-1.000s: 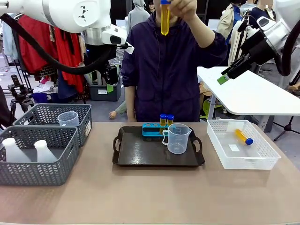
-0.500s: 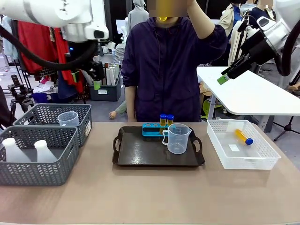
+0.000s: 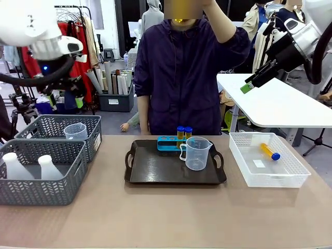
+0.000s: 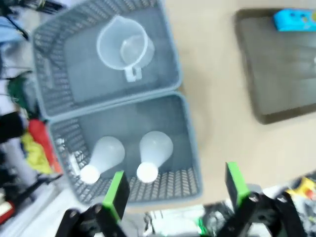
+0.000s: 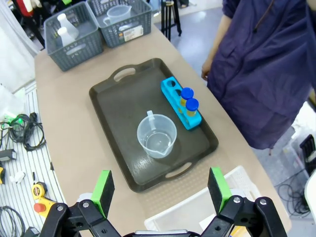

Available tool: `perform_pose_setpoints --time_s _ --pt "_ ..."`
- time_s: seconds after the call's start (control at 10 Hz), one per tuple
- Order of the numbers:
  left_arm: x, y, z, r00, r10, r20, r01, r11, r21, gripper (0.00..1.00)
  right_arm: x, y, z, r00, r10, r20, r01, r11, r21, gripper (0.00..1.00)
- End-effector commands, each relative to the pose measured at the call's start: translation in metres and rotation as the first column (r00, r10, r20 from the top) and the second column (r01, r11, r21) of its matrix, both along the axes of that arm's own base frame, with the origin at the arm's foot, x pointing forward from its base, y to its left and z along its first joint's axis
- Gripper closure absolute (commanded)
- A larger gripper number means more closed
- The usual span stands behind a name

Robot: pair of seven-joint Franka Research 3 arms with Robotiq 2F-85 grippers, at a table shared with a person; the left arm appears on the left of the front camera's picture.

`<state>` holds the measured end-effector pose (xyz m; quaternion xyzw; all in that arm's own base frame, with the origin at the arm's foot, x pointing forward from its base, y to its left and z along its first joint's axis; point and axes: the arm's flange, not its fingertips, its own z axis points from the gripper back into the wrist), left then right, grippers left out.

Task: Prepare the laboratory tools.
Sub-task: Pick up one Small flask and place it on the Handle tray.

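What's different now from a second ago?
The left arm swung out towards its own side, ending above the grey baskets, jaws open and empty. The person's raised arm went a little higher. The right arm, tray, beaker, rack and white basket stayed put.

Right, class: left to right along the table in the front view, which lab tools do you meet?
Conical flasks, first beaker in a grey basket, blue rack, second beaker on the tray, test tube in the white basket.
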<state>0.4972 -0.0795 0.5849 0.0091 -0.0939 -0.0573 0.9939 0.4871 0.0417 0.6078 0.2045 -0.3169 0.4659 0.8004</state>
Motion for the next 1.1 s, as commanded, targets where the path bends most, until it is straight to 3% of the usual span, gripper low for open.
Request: perform_pose_setpoints --time_s 0.0,0.7,0.9,1.0 --pt "-0.012 0.033 -0.031 0.999 0.038 0.014 -0.038 0.999 0.002 0.0 0.0 0.0 0.001 1.0 0.01 0.004 -0.01 1.0 0.0 0.0" --pt "-0.044 0.153 -0.11 0.973 0.199 -0.116 -0.207 0.977 -0.057 0.0 0.0 0.0 0.001 1.0 0.01 0.004 -0.01 1.0 0.0 0.0" --pt "-0.048 0.16 -0.128 0.968 0.236 -0.086 -0.242 0.968 -0.065 0.0 0.0 0.0 0.001 1.0 0.01 0.004 -0.01 1.0 0.0 0.0" --pt "-0.042 0.149 -0.12 0.971 0.235 -0.035 -0.236 0.97 -0.05 0.0 0.0 0.0 0.001 1.0 0.01 0.004 -0.01 1.0 0.0 0.0"
